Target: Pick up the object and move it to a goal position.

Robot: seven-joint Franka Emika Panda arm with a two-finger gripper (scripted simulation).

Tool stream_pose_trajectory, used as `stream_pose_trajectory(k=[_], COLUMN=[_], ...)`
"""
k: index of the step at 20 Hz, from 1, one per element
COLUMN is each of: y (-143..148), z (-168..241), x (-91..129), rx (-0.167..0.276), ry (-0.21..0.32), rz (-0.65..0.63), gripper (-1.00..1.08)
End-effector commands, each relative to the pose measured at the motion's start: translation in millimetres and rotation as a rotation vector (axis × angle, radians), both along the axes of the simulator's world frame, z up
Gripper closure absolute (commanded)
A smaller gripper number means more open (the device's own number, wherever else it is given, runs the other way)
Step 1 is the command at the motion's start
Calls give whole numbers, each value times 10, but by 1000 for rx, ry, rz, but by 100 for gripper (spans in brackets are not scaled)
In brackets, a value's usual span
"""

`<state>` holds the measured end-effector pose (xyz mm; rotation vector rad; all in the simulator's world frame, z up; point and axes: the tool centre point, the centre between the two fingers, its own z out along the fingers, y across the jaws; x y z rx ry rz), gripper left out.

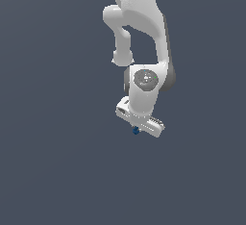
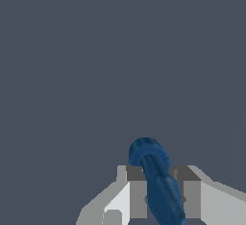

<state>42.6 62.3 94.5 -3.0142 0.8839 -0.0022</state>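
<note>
The object (image 1: 135,131) is a tiny dark blue item peeking out just below the white gripper (image 1: 139,129) in the exterior view. In the wrist view the object (image 2: 156,183) looks like a dark blue rod with a rounded, wider end, standing between the two grey fingers (image 2: 137,197). The gripper (image 2: 161,195) is shut on it, with a finger pressed against each side. The far part of the object sticks out past the fingertips. The white arm (image 1: 139,36) hangs down from above.
Only a plain dark grey-blue surface (image 1: 57,161) lies around and below the gripper in both views. No other objects, containers or edges show.
</note>
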Motion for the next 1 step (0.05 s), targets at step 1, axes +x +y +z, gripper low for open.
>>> stream_pose_trajectory(k=[1], y=[-2], z=[22], x=[10], rx=[0], ry=[1], rz=[0], gripper=[108])
